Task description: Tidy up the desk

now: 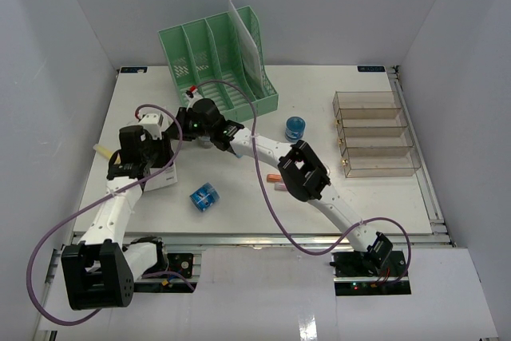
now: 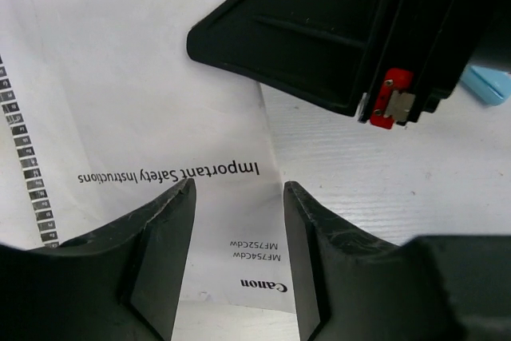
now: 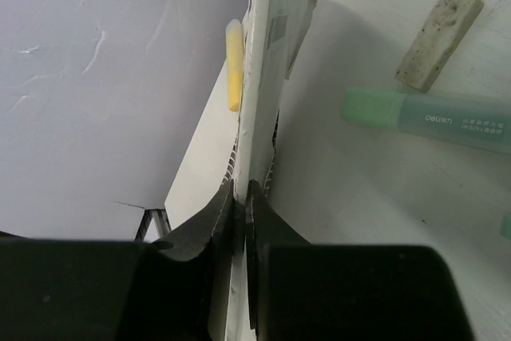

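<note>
The desk [image 1: 359, 205] is the large white tabletop. A white Canon safety booklet [image 2: 144, 77] lies at its left side [image 1: 162, 179]. My left gripper [image 2: 238, 189] is open and hovers just above the booklet's right edge, with nothing between the jaws; in the top view it is at the left [image 1: 146, 157]. My right gripper [image 3: 242, 189] reaches across to the left [image 1: 185, 121] and is shut on the edge of the booklet [image 3: 259, 77], which stands edge-on between its jaws. The right gripper's black body fills the top of the left wrist view [image 2: 335, 29].
A green file rack [image 1: 219, 57] holding a sheet stands at the back. A clear compartment tray [image 1: 375, 133] is at the right. A blue roll [image 1: 295, 126], a blue block [image 1: 204, 197], a yellow marker [image 3: 232, 65], a green highlighter [image 3: 423, 117] and an eraser [image 3: 439, 37] lie about.
</note>
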Controlling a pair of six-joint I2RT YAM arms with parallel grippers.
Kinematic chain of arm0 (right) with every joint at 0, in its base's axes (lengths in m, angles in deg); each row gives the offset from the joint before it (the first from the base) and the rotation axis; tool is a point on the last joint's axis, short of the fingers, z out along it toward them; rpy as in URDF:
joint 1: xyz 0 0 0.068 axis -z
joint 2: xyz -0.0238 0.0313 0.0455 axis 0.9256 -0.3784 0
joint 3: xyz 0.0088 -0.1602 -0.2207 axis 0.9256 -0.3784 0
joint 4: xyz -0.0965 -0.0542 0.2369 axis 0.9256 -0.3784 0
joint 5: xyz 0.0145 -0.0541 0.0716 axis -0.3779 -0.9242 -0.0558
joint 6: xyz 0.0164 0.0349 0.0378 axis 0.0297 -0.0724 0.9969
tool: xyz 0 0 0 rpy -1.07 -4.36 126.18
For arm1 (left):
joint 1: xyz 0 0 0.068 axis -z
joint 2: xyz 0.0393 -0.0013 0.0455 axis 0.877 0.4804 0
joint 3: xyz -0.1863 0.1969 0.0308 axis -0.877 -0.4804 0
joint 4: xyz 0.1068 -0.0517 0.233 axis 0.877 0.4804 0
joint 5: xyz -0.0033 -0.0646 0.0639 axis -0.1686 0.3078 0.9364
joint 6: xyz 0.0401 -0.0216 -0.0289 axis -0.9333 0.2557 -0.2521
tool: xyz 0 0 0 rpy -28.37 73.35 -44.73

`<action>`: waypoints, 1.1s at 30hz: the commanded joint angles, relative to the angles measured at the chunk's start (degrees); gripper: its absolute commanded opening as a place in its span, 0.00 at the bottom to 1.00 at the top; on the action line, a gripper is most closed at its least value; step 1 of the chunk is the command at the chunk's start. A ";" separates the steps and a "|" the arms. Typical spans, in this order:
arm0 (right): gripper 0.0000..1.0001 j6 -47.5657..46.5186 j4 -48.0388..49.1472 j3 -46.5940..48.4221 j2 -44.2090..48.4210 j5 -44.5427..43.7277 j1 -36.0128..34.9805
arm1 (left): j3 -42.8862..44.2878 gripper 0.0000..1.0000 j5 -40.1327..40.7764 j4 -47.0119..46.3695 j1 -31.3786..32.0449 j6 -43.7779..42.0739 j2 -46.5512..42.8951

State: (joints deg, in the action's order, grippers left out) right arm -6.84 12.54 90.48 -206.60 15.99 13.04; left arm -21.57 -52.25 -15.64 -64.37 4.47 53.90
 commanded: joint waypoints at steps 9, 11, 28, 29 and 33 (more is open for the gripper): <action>0.08 -8.46 5.84 4.16 4.51 10.29 1.55 | 3.64 0.64 4.64 0.50 1.45 2.56 -12.93; 0.08 -10.23 7.10 4.42 5.63 13.96 2.12 | 5.46 0.65 5.90 1.57 1.49 4.13 -15.52; 0.08 -16.78 11.86 11.47 17.40 28.46 7.15 | 17.41 0.68 8.84 6.19 1.47 12.47 -26.55; 0.08 -17.61 11.47 11.36 18.31 28.35 8.08 | 17.75 0.68 8.54 6.19 1.47 12.66 -26.67; 0.08 -22.93 8.96 10.23 22.05 26.89 12.78 | 17.05 0.68 6.82 6.29 1.49 12.43 -26.65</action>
State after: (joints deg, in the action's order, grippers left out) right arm -24.08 17.94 97.87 -192.03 43.52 19.96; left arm -5.42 -44.27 -10.50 -63.05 15.89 27.62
